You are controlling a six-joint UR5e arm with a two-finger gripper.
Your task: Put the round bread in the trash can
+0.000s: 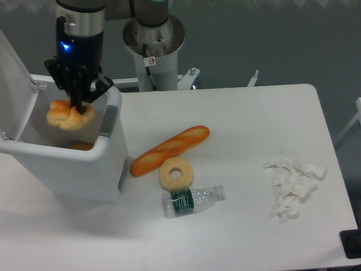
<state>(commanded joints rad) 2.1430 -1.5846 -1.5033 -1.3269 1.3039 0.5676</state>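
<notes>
White table's trash can [84,164], orange item inside; end effector [76,107] clamps round bread [69,115] above.

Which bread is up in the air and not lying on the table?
The round bread, held by the gripper over the open trash can. The baguette and ring-shaped bread lie on the table.

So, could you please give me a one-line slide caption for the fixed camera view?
Gripper holds the round bread over the open trash can.

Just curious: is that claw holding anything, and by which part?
Yes: the gripper pinches the round bread by its top, above the open trash can.
</notes>
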